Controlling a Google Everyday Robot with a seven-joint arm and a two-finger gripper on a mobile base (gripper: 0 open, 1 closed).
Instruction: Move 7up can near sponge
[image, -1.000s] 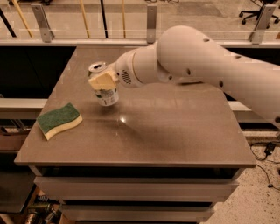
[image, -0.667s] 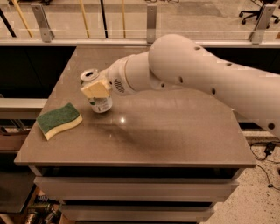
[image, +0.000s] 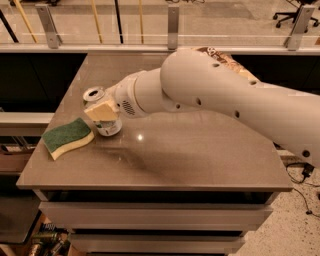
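Camera view. Grey-brown bench (image: 200, 165), seen from the front and above. White arm (image: 225, 95) reaches in from the right, across the bench toward its left side. End effector (image: 102, 112) sits at left centre, opening around the can (image: 109, 127): one cream finger (image: 100, 110) lies across the can's near face, the other is hidden behind it. Can is upright, silver pull-tab top showing above the finger, base at or just off the bench surface; cannot tell which. Sponge (image: 67, 137) lies flat, green side up, near the left front edge, just left of the can, a narrow gap between them. Chip bag (image: 225, 57) at the far side, mostly hidden behind the arm.
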